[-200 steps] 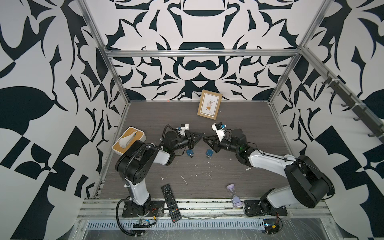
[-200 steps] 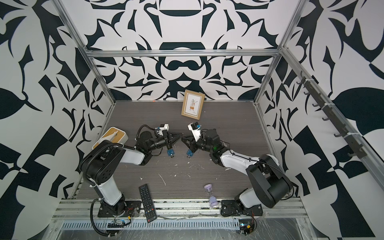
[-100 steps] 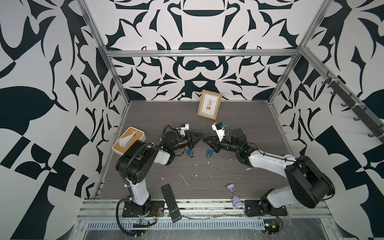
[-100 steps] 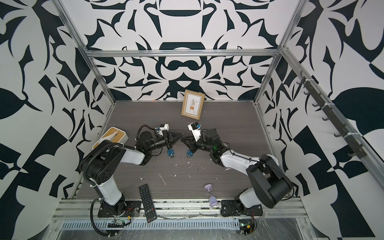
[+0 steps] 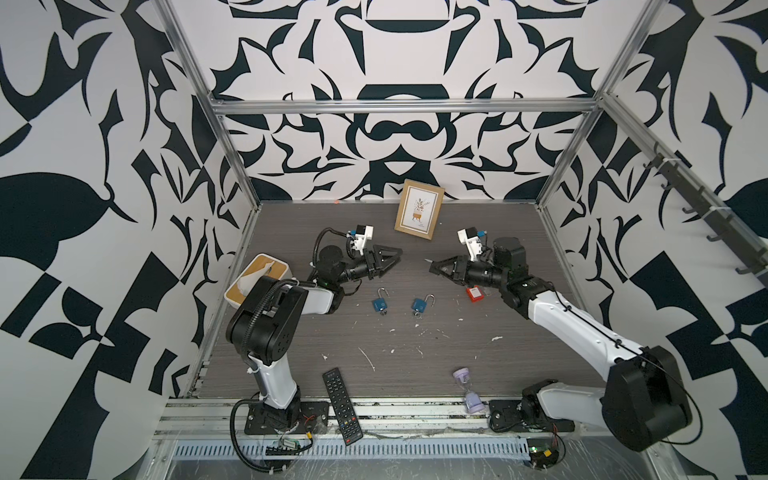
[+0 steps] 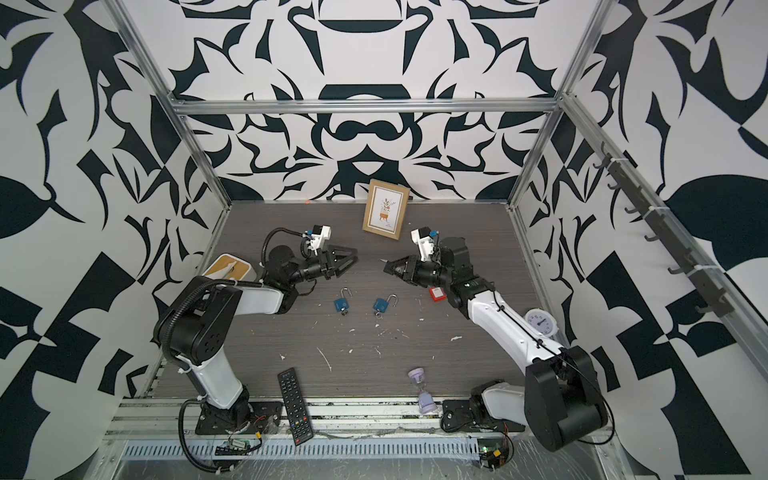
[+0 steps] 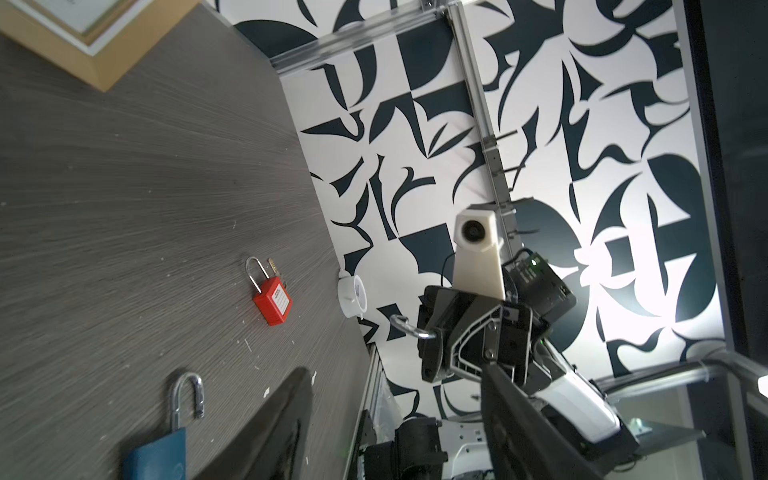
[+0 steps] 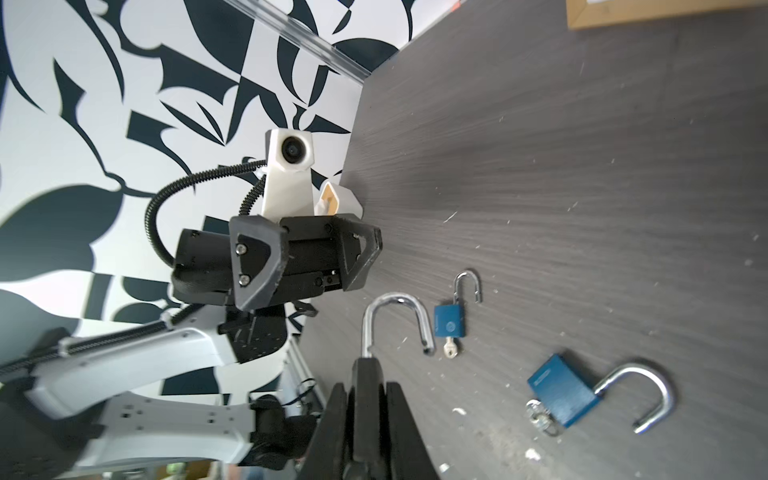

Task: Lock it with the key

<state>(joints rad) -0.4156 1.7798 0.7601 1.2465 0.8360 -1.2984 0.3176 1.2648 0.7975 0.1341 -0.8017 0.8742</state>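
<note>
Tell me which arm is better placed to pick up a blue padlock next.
Left. The left gripper is open and empty, close to the nearer blue padlock. The right gripper is shut on another padlock, its open shackle sticking out, so it is busy.

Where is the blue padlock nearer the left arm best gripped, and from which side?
Take the blue padlock by its body, across the side edges, from above: it lies flat, the open shackle may swivel, and a key sticks from its base.
</note>
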